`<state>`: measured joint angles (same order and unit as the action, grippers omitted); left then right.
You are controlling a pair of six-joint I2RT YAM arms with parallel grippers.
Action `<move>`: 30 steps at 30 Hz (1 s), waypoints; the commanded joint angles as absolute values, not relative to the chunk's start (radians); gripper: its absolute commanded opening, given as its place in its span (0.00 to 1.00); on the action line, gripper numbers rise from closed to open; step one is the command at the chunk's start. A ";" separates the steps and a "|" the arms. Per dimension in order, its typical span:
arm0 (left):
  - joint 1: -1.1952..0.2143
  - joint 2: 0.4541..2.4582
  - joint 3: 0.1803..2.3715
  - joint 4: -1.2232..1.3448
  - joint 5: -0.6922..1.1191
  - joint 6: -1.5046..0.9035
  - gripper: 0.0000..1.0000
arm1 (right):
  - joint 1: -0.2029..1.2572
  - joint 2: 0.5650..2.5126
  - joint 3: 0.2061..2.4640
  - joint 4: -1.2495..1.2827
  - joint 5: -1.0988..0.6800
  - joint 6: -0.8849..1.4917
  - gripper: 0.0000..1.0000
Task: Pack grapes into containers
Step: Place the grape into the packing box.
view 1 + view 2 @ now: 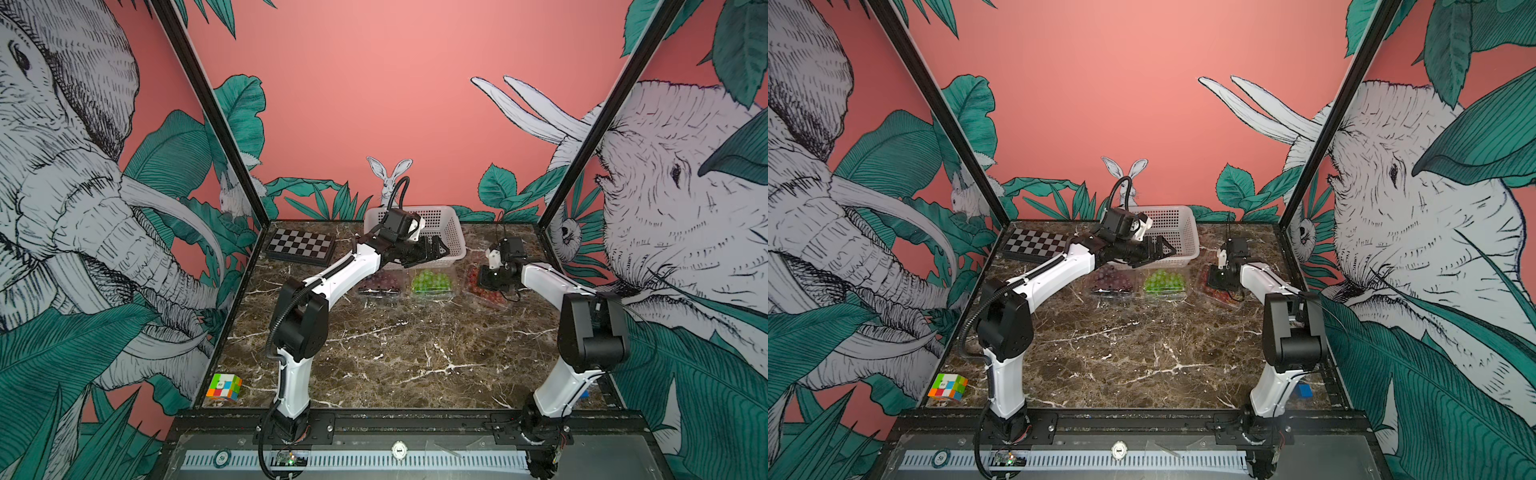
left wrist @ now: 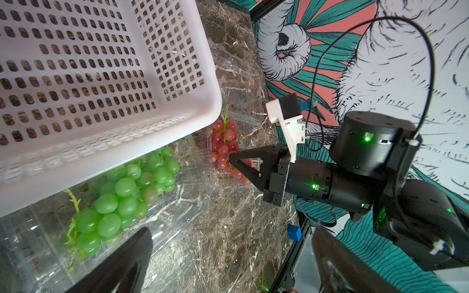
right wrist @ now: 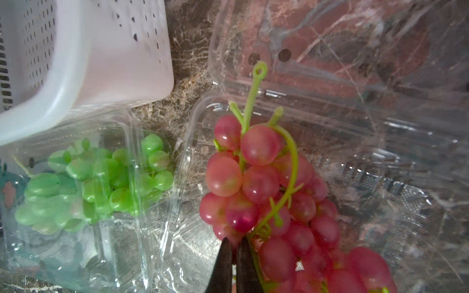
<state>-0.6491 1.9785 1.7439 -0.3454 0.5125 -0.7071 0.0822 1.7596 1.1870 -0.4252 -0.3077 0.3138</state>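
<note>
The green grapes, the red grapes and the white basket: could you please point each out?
green grapes (image 2: 124,187), left wrist view, on a berry mid-bunch
red grapes (image 3: 260,182), right wrist view, on a central berry
white basket (image 1: 453,237), in a top view, on a perforated side wall

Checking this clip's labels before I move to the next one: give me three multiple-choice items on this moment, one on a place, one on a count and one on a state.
1. Where do the green grapes lie?
A. in the white basket
B. in the middle clear container
C. on the chessboard

2. How many clear containers hold grapes?
A. one
B. two
C. three

3. The left gripper is:
A. open
B. shut on a bunch
C. shut on the cube

Key:
1 B: both top views show the green bunch in the middle box of the row.
2 C: purple grapes, green grapes and red grapes each lie in their own box.
3 A: in a top view its fingers stand apart with nothing between them.
</note>
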 commanded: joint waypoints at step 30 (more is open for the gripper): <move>-0.682 2.009 1.788 -0.346 0.502 -0.704 0.99 | -0.035 1.511 1.132 -0.498 -0.111 0.454 0.68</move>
<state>-0.6674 2.0018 1.7535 -0.3458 0.5076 -0.7067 -0.0116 1.5394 1.1645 -0.4953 -0.2089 0.4179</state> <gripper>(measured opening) 0.994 0.676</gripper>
